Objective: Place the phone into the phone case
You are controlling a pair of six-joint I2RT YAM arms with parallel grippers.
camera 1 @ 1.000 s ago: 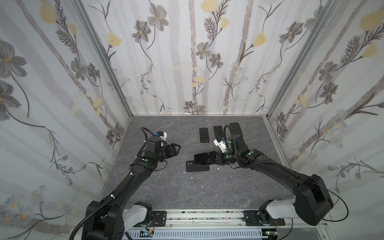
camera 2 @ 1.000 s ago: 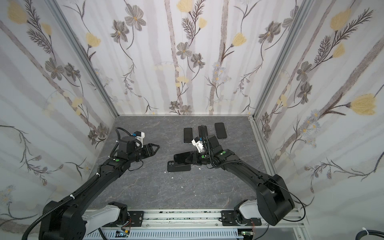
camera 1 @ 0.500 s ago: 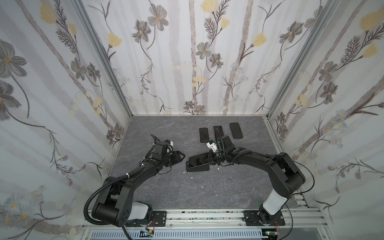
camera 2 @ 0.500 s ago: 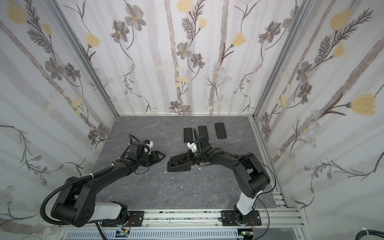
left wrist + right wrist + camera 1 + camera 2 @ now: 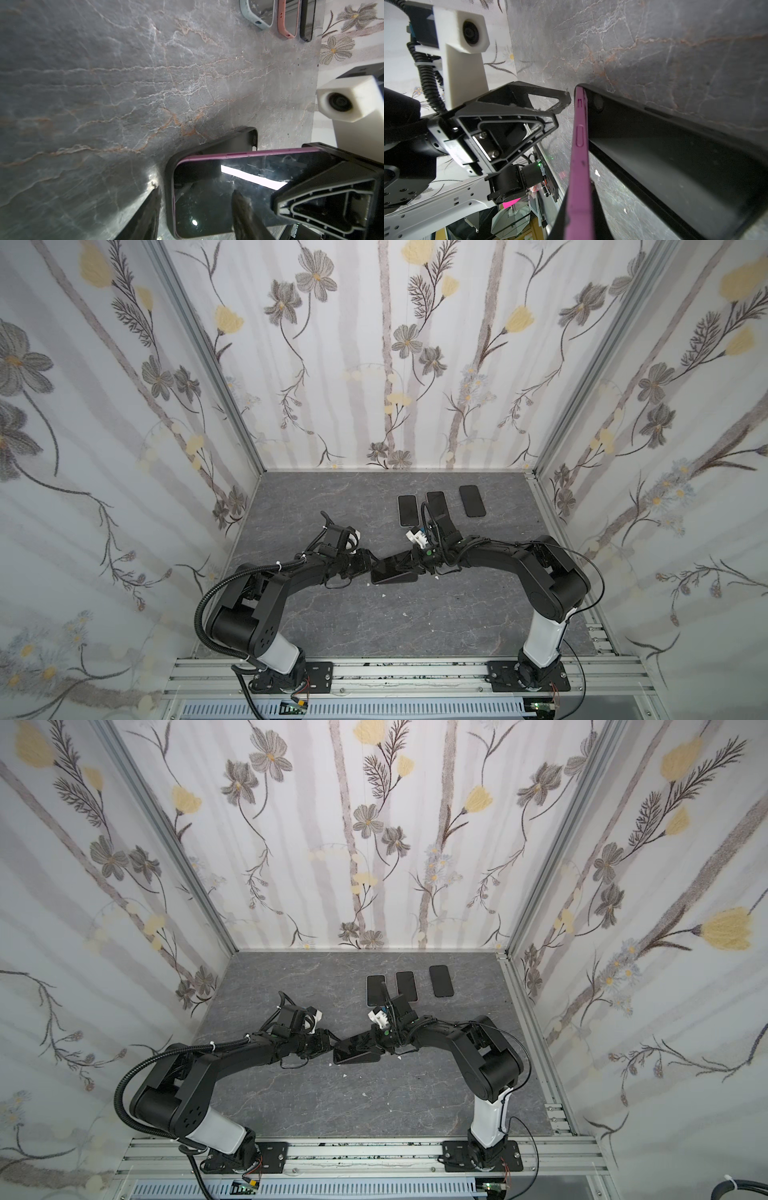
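The phone [image 5: 218, 197], dark-screened with a purple rim [image 5: 579, 166], is tilted. Its one end sits inside the black phone case [image 5: 228, 141], which lies flat on the table in both top views [image 5: 395, 578] [image 5: 357, 1057]. My right gripper [image 5: 415, 564] [image 5: 579, 224] is shut on the phone's raised end. At the case's other end my left gripper [image 5: 195, 190] [image 5: 372, 566] is open. One of its fingers is on the table outside the case wall, the other over the phone's screen. The far inner wall of the case [image 5: 675, 166] is uncovered.
Three more phones in cases lie in a row at the back of the grey marbled table: light blue [image 5: 257, 14], pink [image 5: 287, 18] and black [image 5: 307, 18], the black one [image 5: 472, 500] nearest the right wall. Small white crumbs [image 5: 384, 595] dot the table.
My left arm has reached right until its gripper straddles the case's end, its jaws narrowing a little. My right gripper has swung the phone over and down so one end sits in the case.
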